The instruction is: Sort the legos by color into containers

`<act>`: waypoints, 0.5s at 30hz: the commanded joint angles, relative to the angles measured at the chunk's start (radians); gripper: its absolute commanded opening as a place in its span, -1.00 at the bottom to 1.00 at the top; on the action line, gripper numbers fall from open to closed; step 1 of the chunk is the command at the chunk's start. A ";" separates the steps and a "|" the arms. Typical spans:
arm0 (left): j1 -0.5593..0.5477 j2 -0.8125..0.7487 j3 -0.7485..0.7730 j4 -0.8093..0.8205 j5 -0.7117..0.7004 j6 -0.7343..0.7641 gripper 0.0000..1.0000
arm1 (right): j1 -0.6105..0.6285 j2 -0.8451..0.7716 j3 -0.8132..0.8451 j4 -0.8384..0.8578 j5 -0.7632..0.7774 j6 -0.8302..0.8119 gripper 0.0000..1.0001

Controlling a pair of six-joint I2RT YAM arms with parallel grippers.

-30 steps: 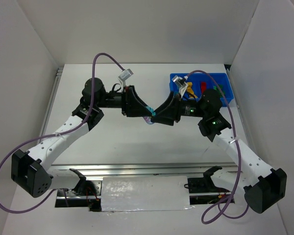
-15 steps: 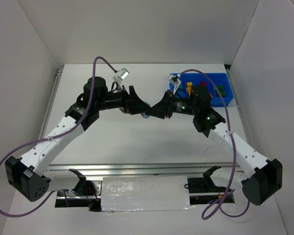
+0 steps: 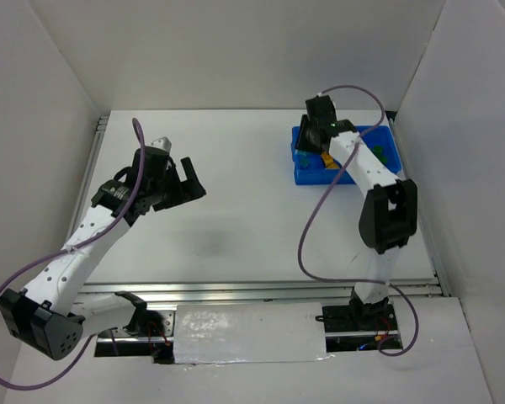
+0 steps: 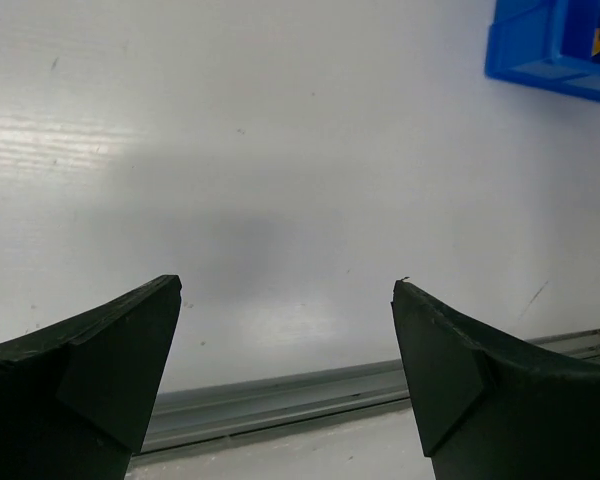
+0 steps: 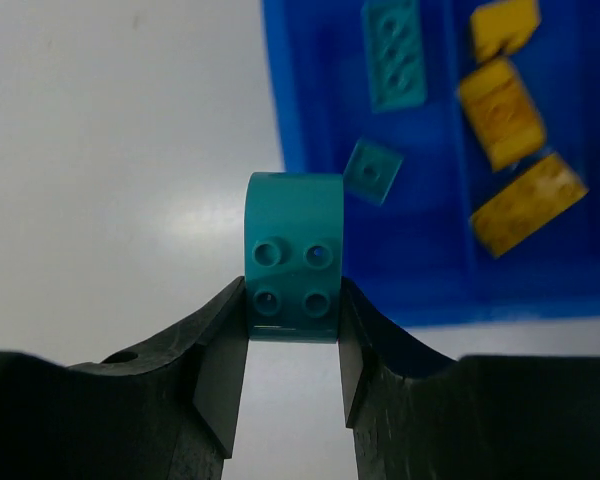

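White tabletop point(image 3: 236, 219) fills the left half of the overhead view. Over it hangs the left gripper point(image 3: 194, 179), its two black fingers point(image 4: 110, 350) spread wide with nothing between them but bare surface. Its wrist camera shows only the inner tips of those fingers; the frame's lower edge cuts off the rest. A corner of the shallow bright-blue plastic tray point(image 4: 550, 60) pokes in at the top right.

Further right, the right arm reaches to the tray's left end, at the far side of the table. From above, its fingers are lost under the wrist and the purple cable point(image 3: 307, 236). The wrist view settles the matter: the right gripper point(image 5: 292, 300) is clamped on a small teal four-stud brick point(image 5: 292, 258), one finger on each flank. The brick is raised against the tray's left wall — whether it hangs over table or over compartment cannot be told.

Beyond it, on the tray floor, lie a long teal plate point(image 5: 393, 55) and a small teal square tile point(image 5: 372, 172). To their right are three yellow bricks point(image 5: 502, 110), the top one cut by the frame. The divider between the two groups is hard to make out. Green specks point(image 3: 379, 154) at the tray's right end are too small to read.
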State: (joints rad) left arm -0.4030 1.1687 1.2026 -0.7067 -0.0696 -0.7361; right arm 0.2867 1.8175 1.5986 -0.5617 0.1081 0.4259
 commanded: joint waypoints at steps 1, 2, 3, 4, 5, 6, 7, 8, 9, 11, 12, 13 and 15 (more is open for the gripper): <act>0.009 -0.070 -0.023 -0.031 -0.032 0.021 0.99 | -0.038 0.126 0.265 -0.148 0.154 -0.094 -1.00; 0.013 -0.084 -0.037 -0.040 -0.026 0.024 0.99 | -0.044 0.200 0.317 -0.200 0.162 -0.102 -1.00; 0.015 -0.092 -0.043 -0.042 -0.021 0.035 0.99 | -0.046 0.232 0.366 -0.231 0.166 -0.108 -0.99; 0.018 -0.098 -0.046 -0.043 -0.018 0.040 0.99 | -0.047 0.258 0.438 -0.247 0.173 -0.121 -0.96; 0.018 -0.110 -0.054 -0.045 -0.013 0.046 0.99 | -0.047 0.293 0.461 -0.260 0.182 -0.128 -0.91; 0.021 -0.116 -0.055 -0.053 -0.012 0.056 0.99 | -0.050 0.305 0.484 -0.262 0.182 -0.133 -0.72; 0.020 -0.121 -0.057 -0.060 -0.018 0.058 0.99 | -0.055 0.325 0.492 -0.264 0.173 -0.134 -0.59; 0.020 -0.130 -0.057 -0.063 -0.022 0.066 0.99 | -0.061 0.335 0.498 -0.265 0.163 -0.134 -0.49; 0.020 -0.133 -0.057 -0.071 -0.027 0.069 0.99 | -0.066 0.342 0.509 -0.268 0.157 -0.133 -0.21; 0.021 -0.144 -0.055 -0.079 -0.033 0.075 0.99 | -0.067 0.353 0.514 -0.270 0.139 -0.128 0.24; 0.023 -0.145 -0.054 -0.082 -0.035 0.081 0.99 | -0.067 0.352 0.514 -0.268 0.127 -0.133 0.31; 0.023 -0.147 -0.054 -0.082 -0.036 0.084 0.99 | -0.067 0.341 0.515 -0.262 0.114 -0.133 0.36; 0.023 -0.144 -0.052 -0.086 -0.042 0.092 0.99 | -0.067 0.324 0.508 -0.256 0.096 -0.127 0.65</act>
State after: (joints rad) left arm -0.3866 1.0393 1.1507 -0.7868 -0.0933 -0.6788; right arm 0.2245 2.1658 2.0560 -0.8024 0.2253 0.3107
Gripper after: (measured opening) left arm 0.994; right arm 0.765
